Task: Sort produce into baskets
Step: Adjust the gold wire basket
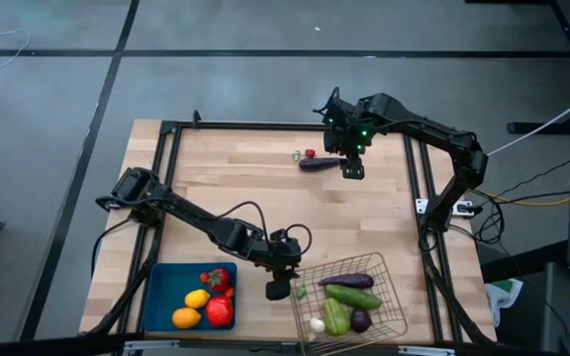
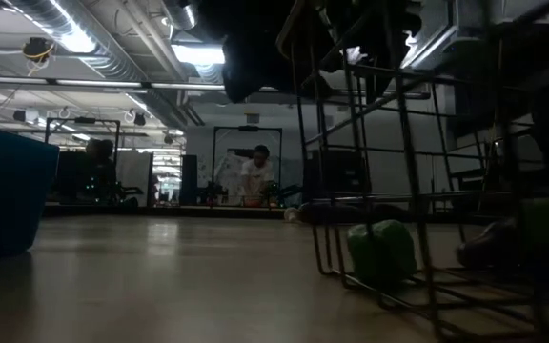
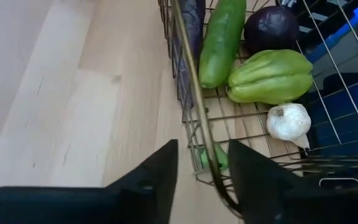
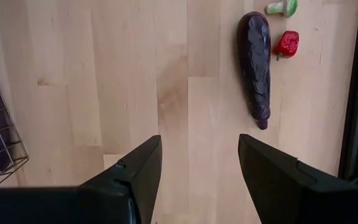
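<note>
Dark fingers of my left gripper (image 3: 202, 171) stand spread, holding nothing, straddling the far rim of the wire basket (image 1: 389, 280) at its corner beside the blue tray (image 1: 162, 297). Just past those fingertips I see a small green piece (image 3: 219, 157) lying inside the mesh, then white garlic (image 3: 288, 121), a green pepper (image 3: 269, 76), a cucumber (image 3: 220, 38) and a round purple eggplant (image 3: 271, 28); a long eggplant (image 1: 345, 281) lies along the basket's far side. In the tray sit a lemon (image 1: 197, 299), an orange (image 1: 186, 317) and several red ones (image 1: 218, 297). My right gripper (image 4: 197, 168) hangs parted and empty at the table's far side, close to another eggplant (image 4: 256, 65) lying flat on the wood, with a small red piece (image 4: 286, 43) and a green-and-white bit (image 4: 283, 7) just beyond it.
</note>
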